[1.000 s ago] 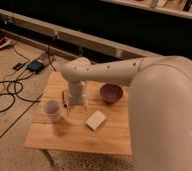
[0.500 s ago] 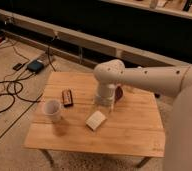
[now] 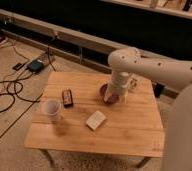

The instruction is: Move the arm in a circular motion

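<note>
The cream-white arm (image 3: 154,67) of thick rounded segments reaches in from the right over the small wooden table (image 3: 129,130). Its ribbed wrist points down and ends in the gripper (image 3: 114,97), which hangs over the dark red bowl (image 3: 105,92) at the table's back middle and hides most of it.
On the table stand a white cup (image 3: 52,109) at the front left, a small dark box (image 3: 67,97) behind it and a pale sponge-like block (image 3: 95,120) in the middle. Cables and a power unit (image 3: 35,65) lie on the floor to the left. A low ledge runs behind.
The arm has swung to the right across the table, from above the cup and box at the left to above the bowl.
</note>
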Tool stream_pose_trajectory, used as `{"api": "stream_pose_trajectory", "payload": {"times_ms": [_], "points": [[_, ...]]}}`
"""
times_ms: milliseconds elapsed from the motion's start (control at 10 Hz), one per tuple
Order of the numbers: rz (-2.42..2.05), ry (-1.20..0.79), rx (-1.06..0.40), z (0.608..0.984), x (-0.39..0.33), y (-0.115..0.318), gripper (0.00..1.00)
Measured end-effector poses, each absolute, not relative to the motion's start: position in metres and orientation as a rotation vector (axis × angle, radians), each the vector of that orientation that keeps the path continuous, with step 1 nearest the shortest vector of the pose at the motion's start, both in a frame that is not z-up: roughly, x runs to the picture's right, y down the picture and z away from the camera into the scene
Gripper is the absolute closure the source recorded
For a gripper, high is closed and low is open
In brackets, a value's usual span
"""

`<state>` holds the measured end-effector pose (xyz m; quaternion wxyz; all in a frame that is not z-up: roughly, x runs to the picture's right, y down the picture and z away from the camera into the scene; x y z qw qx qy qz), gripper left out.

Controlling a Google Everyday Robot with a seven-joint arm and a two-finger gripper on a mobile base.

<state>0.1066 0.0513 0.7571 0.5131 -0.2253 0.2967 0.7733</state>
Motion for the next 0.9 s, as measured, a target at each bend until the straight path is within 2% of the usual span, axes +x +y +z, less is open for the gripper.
{"api": "stream_pose_trajectory", "payload": {"times_ms": [400, 700, 900], "points": [[1.745, 0.675, -0.552, 0.796, 0.036, 0.002, 0.35], [1.595, 0.63, -0.59, 0.81, -0.035, -0.005, 0.35], [1.468, 0.583, -0.623, 0.806, -0.082, 0.006, 0.35]]}}
